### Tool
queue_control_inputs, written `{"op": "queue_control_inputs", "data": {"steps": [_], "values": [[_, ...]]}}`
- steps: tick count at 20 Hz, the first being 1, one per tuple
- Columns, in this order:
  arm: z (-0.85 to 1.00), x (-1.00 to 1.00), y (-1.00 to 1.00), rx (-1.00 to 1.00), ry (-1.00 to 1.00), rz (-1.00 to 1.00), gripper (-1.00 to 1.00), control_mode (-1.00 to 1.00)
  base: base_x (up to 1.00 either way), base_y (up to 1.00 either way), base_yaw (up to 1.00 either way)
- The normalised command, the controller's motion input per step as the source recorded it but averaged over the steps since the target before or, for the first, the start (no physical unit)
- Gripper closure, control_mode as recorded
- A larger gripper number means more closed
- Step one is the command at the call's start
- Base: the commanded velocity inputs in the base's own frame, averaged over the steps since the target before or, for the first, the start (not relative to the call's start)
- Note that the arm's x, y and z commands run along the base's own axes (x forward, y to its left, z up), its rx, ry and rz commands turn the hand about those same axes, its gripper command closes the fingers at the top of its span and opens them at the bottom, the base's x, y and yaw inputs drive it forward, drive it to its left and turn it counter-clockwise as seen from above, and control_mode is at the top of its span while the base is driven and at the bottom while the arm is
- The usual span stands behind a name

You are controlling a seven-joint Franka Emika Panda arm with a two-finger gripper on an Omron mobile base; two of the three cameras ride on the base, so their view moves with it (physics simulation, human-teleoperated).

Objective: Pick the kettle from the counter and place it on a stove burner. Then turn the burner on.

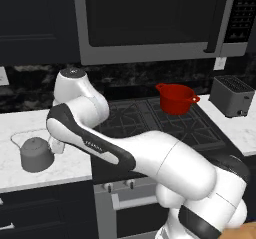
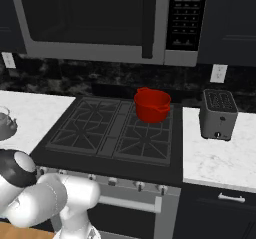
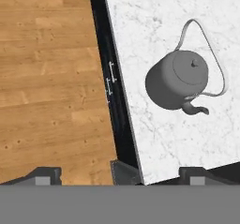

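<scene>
I have the white marble surface running to the left of the black cooktop, with dark cabinets below it and a microwave hanging above the stove. In the right base view the same surface lies left of the cooktop, and a second stretch of it to the right carries a grey toaster. The front-left burner sits bare under its black grate. A red pot stands on the back right grate, well apart from the kettle.

My arm reaches from the lower right of the left base view across the stove front and out over the left surface, its wrist ending just beside the kettle. The kettle rests upright on the marble, near the front edge of the surface and left of the cooktop.

From the hand camera I look down on the wooden floor, the dark cabinet front with its handles, and the marble with the kettle on it. The thin wire handle stands up, arching above the lid, the spout points toward the bottom of that view, and the lid knob faces up. My fingers stand spread wide apart at the bottom of the view, one tip over the floor and the other over the surface edge; they hold nothing and touch nothing, and the kettle sits clear of them.
</scene>
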Motion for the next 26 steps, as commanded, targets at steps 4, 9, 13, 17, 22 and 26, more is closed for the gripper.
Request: {"op": "queue_control_inputs", "data": {"steps": [4,9,13,17,22,26], "values": [[-0.19,0.48,0.37,-0.06,-0.01,0.03,-1.0,-1.0,0.0,0.0,0.0],[-0.16,0.33,0.19,-0.05,-0.02,0.0,-1.0,-1.0,0.0,0.0,0.0],[-0.49,0.37,0.13,-0.08,0.0,0.0,-1.0,-1.0,0.0,0.0,0.0],[-0.28,0.51,0.15,-0.05,-0.01,0.0,-1.0,-1.0,0.0,0.0,0.0],[-0.15,0.52,0.13,-0.03,0.0,0.0,-1.0,-1.0,0.0,0.0,0.0],[-0.28,0.48,0.14,-0.04,0.0,0.0,-1.0,-1.0,0.0,0.0,0.0]]}}
